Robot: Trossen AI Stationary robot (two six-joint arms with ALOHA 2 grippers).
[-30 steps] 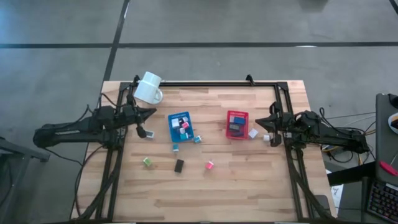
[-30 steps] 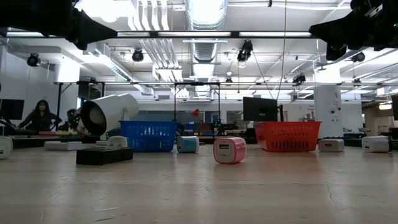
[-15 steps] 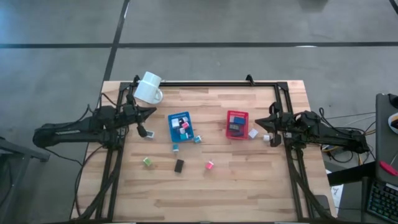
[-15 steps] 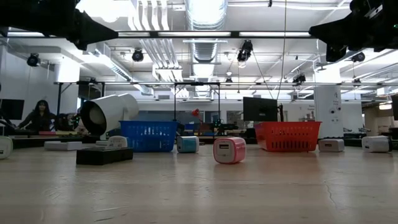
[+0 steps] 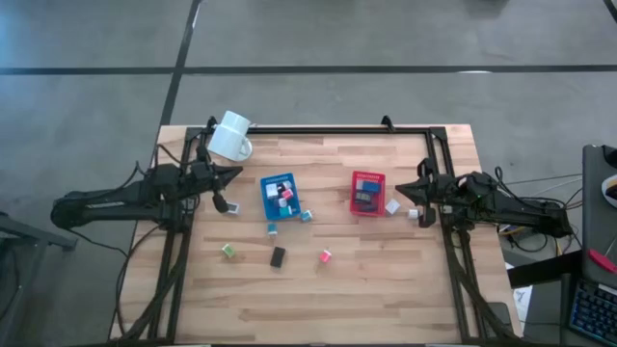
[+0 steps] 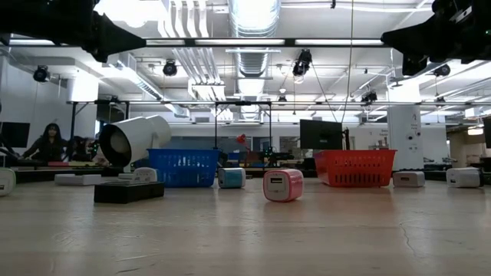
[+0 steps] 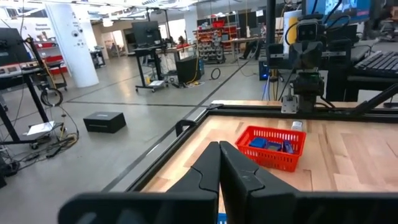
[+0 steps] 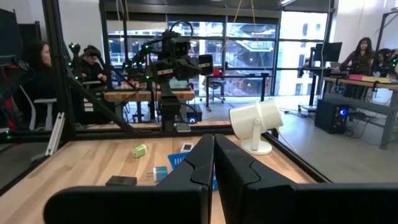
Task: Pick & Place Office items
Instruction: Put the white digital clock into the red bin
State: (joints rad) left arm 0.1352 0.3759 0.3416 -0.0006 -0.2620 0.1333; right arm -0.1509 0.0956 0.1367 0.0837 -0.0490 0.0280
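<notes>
black block (image 5: 278,256) is the only clearly elongated office item, lying flat on the bare wood with its long axis running roughly toward the table's far edge, slightly tilted; the rest are near-cubes with no clear heading. pink cube (image 5: 326,255) sits just right of it, green cube (image 5: 228,251) to its left, two teal cubes (image 5: 306,215) just off the blue tray (image 5: 268,185), a white block (image 5: 392,206) touching or just beside the red tray (image 5: 367,176), another white block (image 5: 233,206) near the left gripper. blue tray holds several small pieces (pink, white, dark), red tray holds a couple of dark/blue ones. surface is a light wood butcher-block table (image 5: 386,289) with a black rail frame; white lamp-like cylinder on a round base at the far-left corner. room is an open lab with grey floor, ceiling ducts, desks, people seated in the background. left gripper (image 5: 236,173) is high over the table's left side, arm stretched horizontally inward, fingers pressed together, holding nothing. right gripper (image 5: 403,187) mirrors it on the right side, fingers together too, empty.
</notes>
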